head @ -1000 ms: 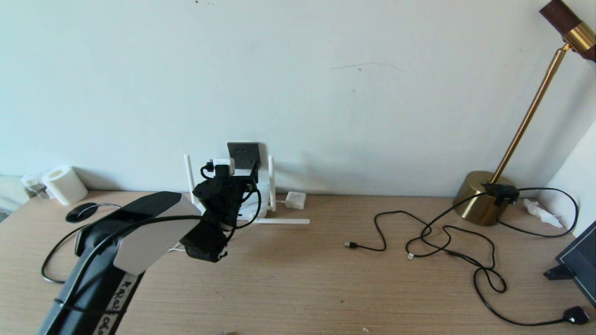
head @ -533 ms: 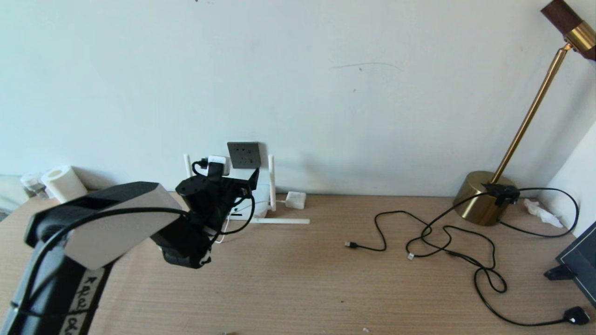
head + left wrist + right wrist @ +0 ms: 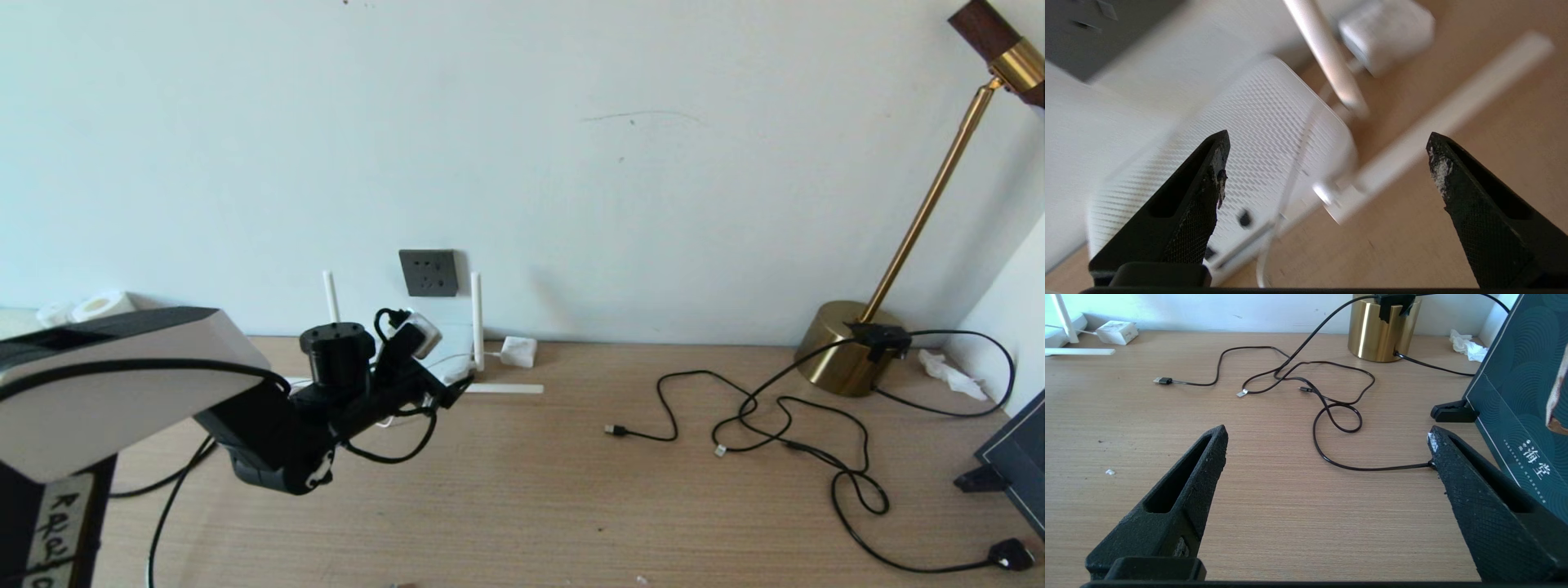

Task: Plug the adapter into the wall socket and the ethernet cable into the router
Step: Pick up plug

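Observation:
The white router (image 3: 1257, 134) lies against the wall under the dark grey wall socket (image 3: 429, 273), mostly hidden behind my left arm in the head view. Two antennas stand up and one (image 3: 502, 389) lies flat on the desk. The adapter (image 3: 518, 351) rests on the desk just right of the router, unplugged. My left gripper (image 3: 1327, 151) hovers low before the router's right corner, open and empty. A stretch of the black ethernet cable (image 3: 167, 498) shows at the lower left; its plug is hidden. My right gripper (image 3: 1327, 437) is open and empty over bare desk, outside the head view.
Thin black USB cables (image 3: 784, 425) sprawl across the right half of the desk, leading to a brass lamp base (image 3: 845, 347). A dark green board on a stand (image 3: 1016, 457) is at the far right. Paper rolls (image 3: 98, 304) sit at the back left.
My left arm has drawn back from in front of the wall socket and dropped lower and leftward, now facing the router. The socket is uncovered. The adapter has not moved.

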Robot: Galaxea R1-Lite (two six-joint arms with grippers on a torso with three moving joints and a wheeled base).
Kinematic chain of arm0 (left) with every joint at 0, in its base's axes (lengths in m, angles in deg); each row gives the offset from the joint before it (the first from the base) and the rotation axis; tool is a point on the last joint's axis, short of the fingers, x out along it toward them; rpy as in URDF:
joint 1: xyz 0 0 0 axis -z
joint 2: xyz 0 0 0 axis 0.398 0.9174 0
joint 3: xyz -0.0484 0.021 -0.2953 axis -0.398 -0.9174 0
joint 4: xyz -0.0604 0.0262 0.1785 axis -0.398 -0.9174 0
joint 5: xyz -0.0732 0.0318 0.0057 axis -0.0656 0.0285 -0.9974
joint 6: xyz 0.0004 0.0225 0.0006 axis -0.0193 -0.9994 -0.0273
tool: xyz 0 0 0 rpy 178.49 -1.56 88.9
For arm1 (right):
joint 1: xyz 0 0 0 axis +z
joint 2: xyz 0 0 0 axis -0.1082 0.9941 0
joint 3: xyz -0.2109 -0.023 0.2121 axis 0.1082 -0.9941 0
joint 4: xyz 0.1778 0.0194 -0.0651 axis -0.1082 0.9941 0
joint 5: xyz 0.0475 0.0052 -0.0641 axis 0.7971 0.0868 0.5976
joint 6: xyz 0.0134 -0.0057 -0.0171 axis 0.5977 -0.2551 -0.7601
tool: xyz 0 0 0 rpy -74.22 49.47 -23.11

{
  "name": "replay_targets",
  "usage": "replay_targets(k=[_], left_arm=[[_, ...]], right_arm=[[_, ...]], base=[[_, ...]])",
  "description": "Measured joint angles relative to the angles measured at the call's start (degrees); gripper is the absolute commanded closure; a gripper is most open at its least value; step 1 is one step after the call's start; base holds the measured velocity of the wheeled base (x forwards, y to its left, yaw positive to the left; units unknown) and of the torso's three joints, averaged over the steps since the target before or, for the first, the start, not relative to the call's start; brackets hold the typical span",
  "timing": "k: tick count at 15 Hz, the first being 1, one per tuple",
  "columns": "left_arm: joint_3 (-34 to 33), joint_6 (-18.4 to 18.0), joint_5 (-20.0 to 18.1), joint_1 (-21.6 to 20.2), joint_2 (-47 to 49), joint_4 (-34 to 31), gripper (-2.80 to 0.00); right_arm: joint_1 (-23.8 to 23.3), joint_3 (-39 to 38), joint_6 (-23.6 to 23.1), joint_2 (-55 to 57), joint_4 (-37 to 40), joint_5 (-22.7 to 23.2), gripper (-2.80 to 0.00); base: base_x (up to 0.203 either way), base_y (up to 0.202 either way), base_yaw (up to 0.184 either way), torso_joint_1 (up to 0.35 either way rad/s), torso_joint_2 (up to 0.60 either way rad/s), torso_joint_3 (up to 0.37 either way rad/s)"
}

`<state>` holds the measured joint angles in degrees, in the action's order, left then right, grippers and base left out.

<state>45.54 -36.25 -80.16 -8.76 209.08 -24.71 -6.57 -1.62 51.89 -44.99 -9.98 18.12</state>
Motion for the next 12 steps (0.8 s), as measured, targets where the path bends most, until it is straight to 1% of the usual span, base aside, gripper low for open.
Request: replay_targets(k=[2,3,7,10,12], left_arm=[[0.37,-3.04,-0.06,-0.21,-1.42,-6.91,-2.8],[1.41,-4.59,0.29,-0.44,-1.67,-8.51,-2.8],[4.28,-7.55,1.54,-1.99,-1.89,-9.35,-2.8],[5.91,-10.07,4.55,-2.42,-1.39,-10.4,-2.8],[6.34,-10.23,4.76,-2.34,-0.62,-11.22,-2.8]], right_arm=[[0.0,0.0,-0.03,0.0,0.02,0.02,-2.8],[0.02,0.0,-0.04,0.0,0.0,0.0,-2.8],[0.02,0.0,-0.02,0.0,0.01,0.0,-2.8],[0.02,0.0,0.0,0.0,0.02,0.0,-2.8],[0.02,0.0,0.0,0.0,0.0,0.0,-2.8]], base=[[0.0,0.0,0.0,0.0,0.0,0.0],[0.0,0.0,0.0,0.0,0.0,0.0],[0.0,0.0,0.0,0.0,0.0,0.0],[0.0,0.0,0.0,0.0,0.0,0.0],[0.0,0.0,0.0,0.0,0.0,0.0]])
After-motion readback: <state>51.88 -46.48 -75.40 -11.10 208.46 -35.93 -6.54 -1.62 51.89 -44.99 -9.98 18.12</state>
